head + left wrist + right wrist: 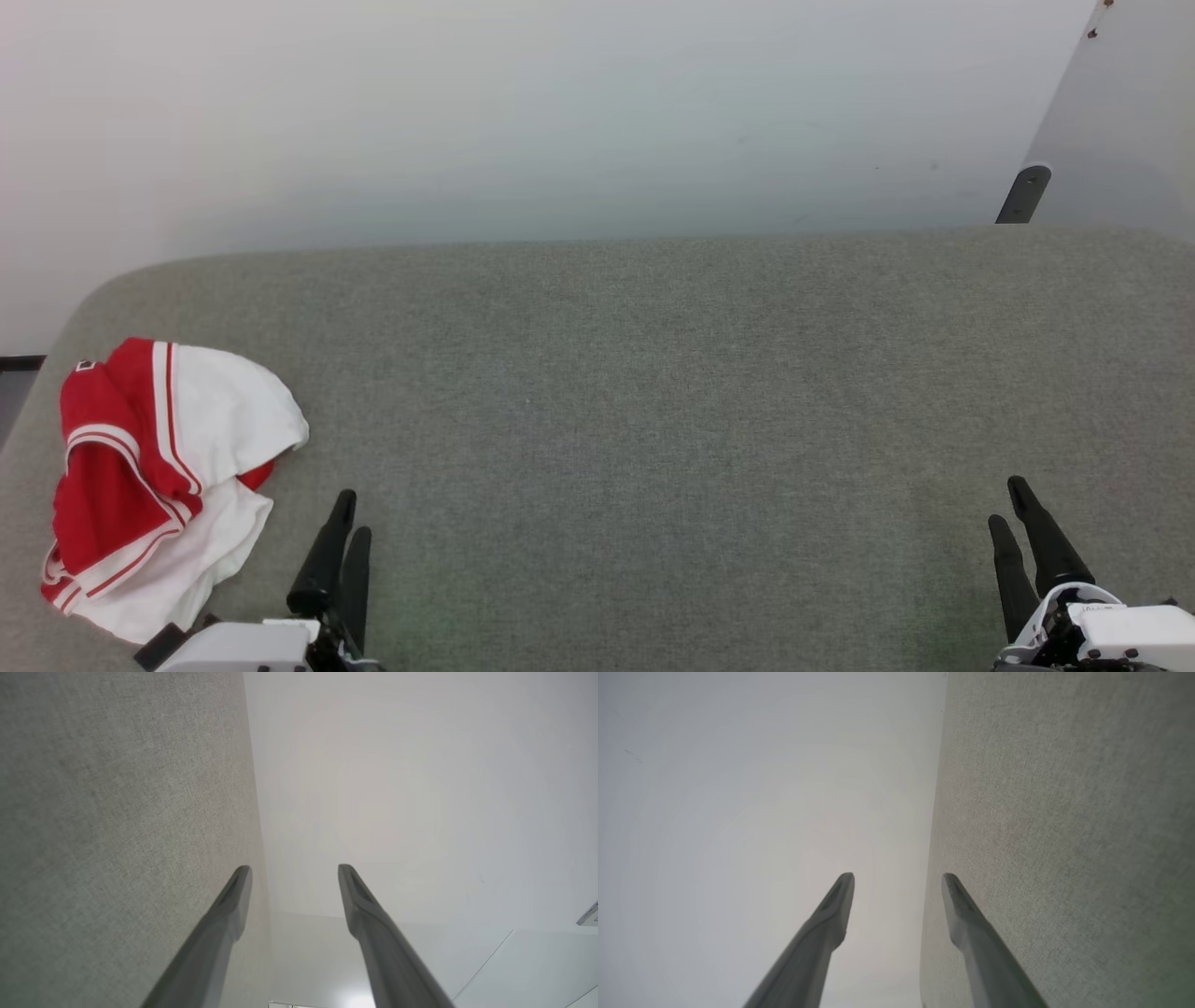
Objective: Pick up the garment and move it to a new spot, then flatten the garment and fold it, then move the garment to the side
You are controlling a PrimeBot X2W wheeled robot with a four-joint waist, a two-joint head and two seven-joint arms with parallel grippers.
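Grey fabric counter (pixel 653 373) carries the garment (pixel 159 485), crumpled at its near-left corner beside the left claw (pixel 354 513); the right claw (pixel 1006 500) sits well apart. Both claws gape empty. Pinching one loose layer could drag it off the edge.

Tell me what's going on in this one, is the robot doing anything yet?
Not yet. The garment lies crumpled in a heap at the left end of the grey table, untouched. The left gripper hangs open just to the right of it, apart from the cloth, and the right gripper hangs open at the far right. Neither holds anything, so the pick-up has not begun.
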